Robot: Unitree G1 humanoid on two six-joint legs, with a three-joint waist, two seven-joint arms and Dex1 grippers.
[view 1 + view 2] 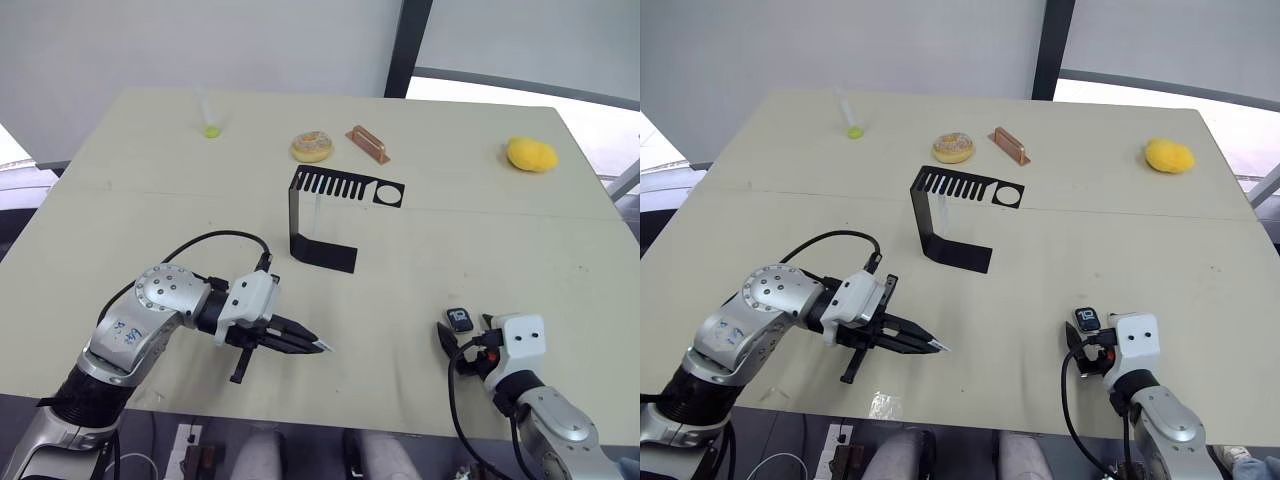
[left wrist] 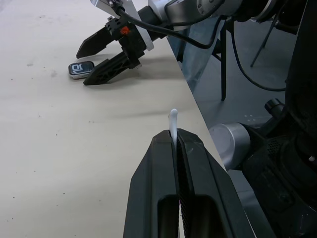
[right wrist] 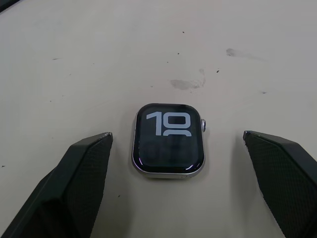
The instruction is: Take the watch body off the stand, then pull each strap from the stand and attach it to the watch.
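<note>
1. Left eye view: the left tool (image 1: 318,347) is clamped on a thin white strap, only its tip showing past the fingertips, well above the table (image 1: 120,215). The right tool (image 1: 458,343) stands spread just in front of the watch body (image 1: 459,319), which lies flat on the table, well apart from the stand (image 1: 322,215). Risk, in my judgement: so little strap protrudes that it may bend or slip when pressed into the watch.

2. Right eye view: the stand sits mid-table with a pale sliver under its slotted top plate, possibly the second strap; I cannot tell. A copper-coloured bar (image 1: 1009,146), a round pastry (image 1: 953,148), a yellow lump (image 1: 1169,156) and a small green-tipped item (image 1: 852,131) lie beyond. No container is present; the left tool holds the white strap.

3. Left wrist view: the white strap (image 2: 173,121) rises between the closed fingers. Risk: the watch body lies loose and would likely skid under an unsupported push.

4. Right wrist view: the watch body sits face up, digits lit, between the parted fingers (image 3: 74,168), touching neither. Risk: an off-centre closure could twist the case.
</note>
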